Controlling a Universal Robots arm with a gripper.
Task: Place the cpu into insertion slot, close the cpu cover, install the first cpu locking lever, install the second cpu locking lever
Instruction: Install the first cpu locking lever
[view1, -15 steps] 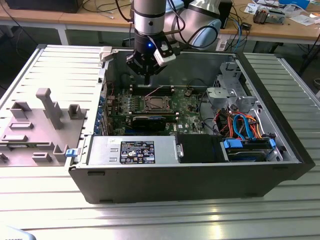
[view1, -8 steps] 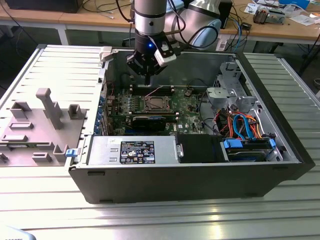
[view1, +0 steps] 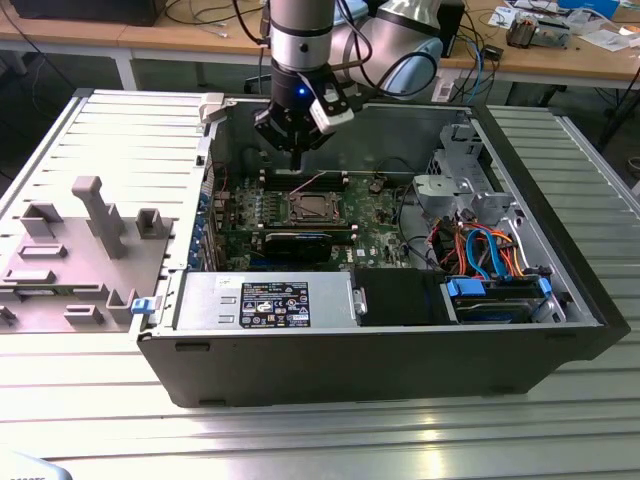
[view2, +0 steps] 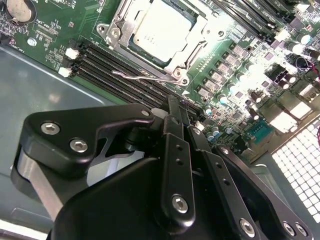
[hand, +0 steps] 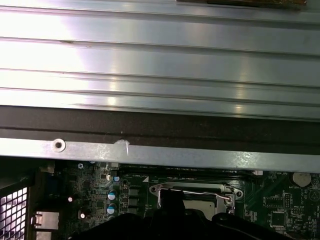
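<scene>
The cpu (view2: 161, 30) lies in the insertion slot (view2: 197, 37) on the green motherboard, its silvery top showing. The cpu cover (view2: 120, 22) lies flat around it, the chip visible through its square opening. A thin wire locking lever (view2: 134, 76) runs along the socket's side nearest the fingers, its end bent outward. In the first wrist view the same lever (hand: 200, 192) crosses the socket (hand: 227, 189). My gripper (view2: 177, 112) hangs just above the memory slots beside the socket, fingers together and holding nothing. In the exterior view the gripper (view1: 298, 152) hovers just beyond the socket (view1: 312, 208).
The open computer case (view1: 400, 350) lies on a ribbed metal table (view1: 300, 440). A power supply (view1: 270, 300) and drive bay with coloured cables (view1: 490, 255) fill the near side. The case wall (hand: 160, 152) stands close behind the socket. A grey fixture plate (view1: 80, 250) sits at the exterior view's left.
</scene>
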